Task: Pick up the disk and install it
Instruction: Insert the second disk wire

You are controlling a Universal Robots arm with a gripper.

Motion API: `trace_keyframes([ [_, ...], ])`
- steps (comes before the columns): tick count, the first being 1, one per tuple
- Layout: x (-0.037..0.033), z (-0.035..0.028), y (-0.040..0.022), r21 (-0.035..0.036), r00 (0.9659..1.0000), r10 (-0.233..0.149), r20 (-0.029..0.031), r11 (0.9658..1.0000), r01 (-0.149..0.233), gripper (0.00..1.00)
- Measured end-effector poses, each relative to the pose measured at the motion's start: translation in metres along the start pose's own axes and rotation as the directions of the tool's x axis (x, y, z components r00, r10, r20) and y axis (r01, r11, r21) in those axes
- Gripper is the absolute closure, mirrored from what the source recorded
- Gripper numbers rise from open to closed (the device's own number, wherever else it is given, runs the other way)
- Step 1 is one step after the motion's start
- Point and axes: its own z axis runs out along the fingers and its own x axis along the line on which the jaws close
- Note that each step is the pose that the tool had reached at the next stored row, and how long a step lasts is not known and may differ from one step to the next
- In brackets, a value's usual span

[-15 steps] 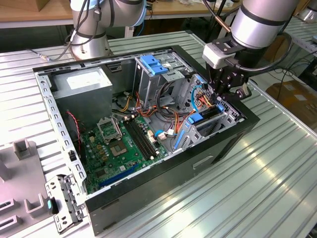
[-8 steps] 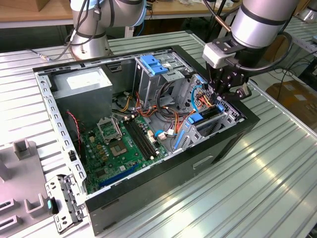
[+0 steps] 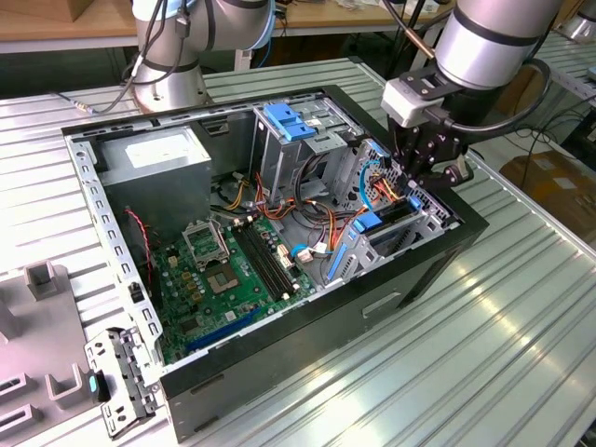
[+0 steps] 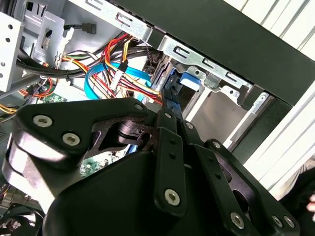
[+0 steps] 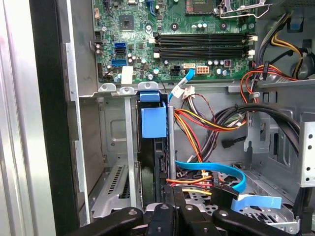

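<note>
One slot to hit: with gripper [image 3: 408,182] shut over the drive cage [image 3: 430,216] at the exterior view's right, hold it plumb, press straight down, clear of the cables [image 5: 199,123].

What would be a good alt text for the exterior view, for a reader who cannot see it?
A robot arm's gripper reaches down into the drive cage at the exterior view's right of an open computer case lying on a ribbed metal table. The green motherboard and grey power supply lie exposed inside.
</note>
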Motion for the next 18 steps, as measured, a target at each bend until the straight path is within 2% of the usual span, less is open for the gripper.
trace_keyframes([
  [4, 0.0000, -0.0004, 0.0011, 0.0000, 1.0000, 0.000, -0.0002, 1.0000, 0.000, 0.89],
  [6, 0.0004, -0.0012, 0.0088, 0.0000, 1.0000, 0.000, -0.0002, 1.0000, 0.000, 0.89],
  [8, 0.0005, -0.0018, 0.0109, -0.0004, 1.0000, 0.000, 0.0000, 1.0000, 0.000, 0.89],
  [11, -0.0007, -0.0189, 0.0091, -0.0031, 1.0000, 0.000, -0.0003, 1.0000, 0.000, 0.89],
  [12, -0.0010, -0.0205, 0.0092, -0.0093, 1.0000, 0.000, 0.0000, 1.0000, 0.000, 0.89],
  [14, -0.0014, -0.0211, 0.0167, -0.0233, 1.0000, 0.001, 0.0001, 0.9997, -0.001, 0.89],
  [15, -0.0021, -0.0227, 0.0165, -0.0236, 1.0000, 0.001, -0.0011, 0.9997, -0.001, 0.89],
  [17, -0.0078, -0.0299, 0.0160, -0.0240, 0.9999, 0.000, -0.0100, 0.9997, 0.000, 0.89],
  [18, -0.0152, -0.0342, 0.0158, -0.0263, 0.9999, 0.000, -0.0131, 0.9997, 0.000, 0.89],
])
